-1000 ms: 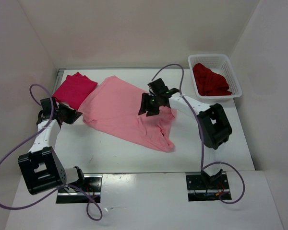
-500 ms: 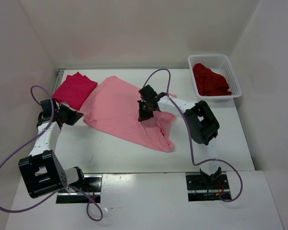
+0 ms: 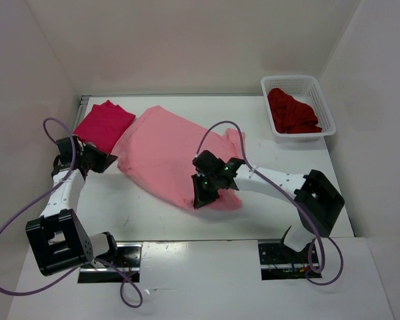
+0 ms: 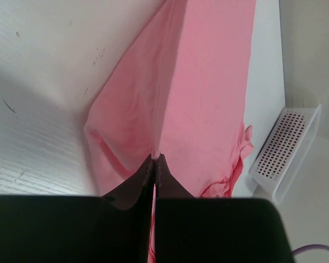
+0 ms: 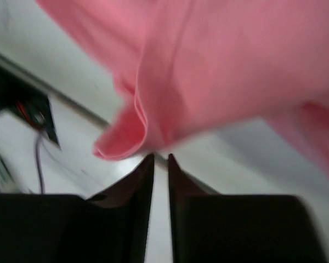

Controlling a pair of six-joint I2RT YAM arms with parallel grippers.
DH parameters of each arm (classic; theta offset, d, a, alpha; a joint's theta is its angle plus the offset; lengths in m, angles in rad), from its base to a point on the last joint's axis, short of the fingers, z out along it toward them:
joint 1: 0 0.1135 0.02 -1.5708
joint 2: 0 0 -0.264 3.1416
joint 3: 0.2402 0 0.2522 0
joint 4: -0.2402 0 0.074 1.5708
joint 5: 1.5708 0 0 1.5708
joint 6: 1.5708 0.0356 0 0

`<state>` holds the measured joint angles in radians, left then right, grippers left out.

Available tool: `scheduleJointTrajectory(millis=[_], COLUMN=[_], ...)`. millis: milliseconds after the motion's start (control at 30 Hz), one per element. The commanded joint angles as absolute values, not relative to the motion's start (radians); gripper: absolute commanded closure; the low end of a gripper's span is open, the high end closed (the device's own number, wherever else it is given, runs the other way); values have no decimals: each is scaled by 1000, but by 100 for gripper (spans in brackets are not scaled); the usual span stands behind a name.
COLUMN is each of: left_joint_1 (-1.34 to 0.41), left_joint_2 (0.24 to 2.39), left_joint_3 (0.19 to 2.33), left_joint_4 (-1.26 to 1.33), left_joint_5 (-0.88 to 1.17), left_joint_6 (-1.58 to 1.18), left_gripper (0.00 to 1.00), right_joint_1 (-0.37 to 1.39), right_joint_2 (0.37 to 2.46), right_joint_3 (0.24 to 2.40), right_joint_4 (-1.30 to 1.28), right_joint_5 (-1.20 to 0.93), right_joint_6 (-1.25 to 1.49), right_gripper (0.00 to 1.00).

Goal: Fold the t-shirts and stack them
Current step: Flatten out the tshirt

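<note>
light pink t-shirt (image 3: 163, 150): spread across the middle of the table (image 3: 153, 215), rumpled along the near hem, left edge just beside the crimson-magenta t-shirt (image 3: 103, 123)
crimson-magenta t-shirt: folded flat, back left corner of the table
dark maroon t-shirt (image 3: 292, 112): bunched inside the white mesh basket (image 3: 290, 79), back right, well apart from the other two
left gripper (image 3: 111, 160): at the pink shirt's left edge; fingers (image 4: 145, 176) pressed together on a pinched ridge of pink cloth
right gripper (image 3: 199, 197): at the pink shirt's near hem; fingers (image 5: 142, 176) drawn close, thin slit between, empty, just short of a raised fold of hem; wrist view blurred
</note>
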<state>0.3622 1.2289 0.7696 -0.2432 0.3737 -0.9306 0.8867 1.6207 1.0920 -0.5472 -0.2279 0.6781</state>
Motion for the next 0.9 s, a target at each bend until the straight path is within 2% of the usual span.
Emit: scheduleJointTrajectory(millis=[0, 67, 133, 200, 300, 400, 467, 567, 667, 733, 867], left_joint_1=[360, 360, 360, 360, 360, 360, 360, 360, 350, 350, 341], left_joint_2=[1213, 1223, 1223, 1223, 1223, 1213, 1213, 1204, 1195, 1195, 1184], left_joint_3=[764, 773, 782, 782, 782, 759, 759, 736, 736, 736, 727], left_joint_4=[-207, -207, -216, -216, -216, -216, -216, -216, -207, -216, -225], left_joint_5=[394, 382, 382, 382, 382, 382, 391, 391, 400, 391, 391], left_joint_6=[-934, -934, -925, -925, -925, -925, -925, -925, -925, -914, -914], left_gripper=[100, 100, 100, 100, 100, 100, 100, 100, 100, 100, 100], right_joint_1=[891, 891, 891, 798, 648, 663, 695, 747, 771, 804, 859], right_joint_2=[1536, 1496, 1430, 1404, 1455, 1633, 1725, 1787, 1850, 1903, 1977], right_joint_3=[990, 960, 960, 1005, 1066, 1211, 1302, 1359, 1419, 1462, 1519], right_joint_4=[-658, -682, -744, -759, -680, -635, -618, -565, -565, -552, -563], right_joint_5=[-323, -360, -303, -256, -285, -198, -148, -147, -147, -112, -45], right_joint_6=[735, 724, 724, 693, 635, 591, 578, 565, 565, 565, 555], right_gripper=[75, 59, 58, 58, 82, 97, 97, 79, 72, 60, 48])
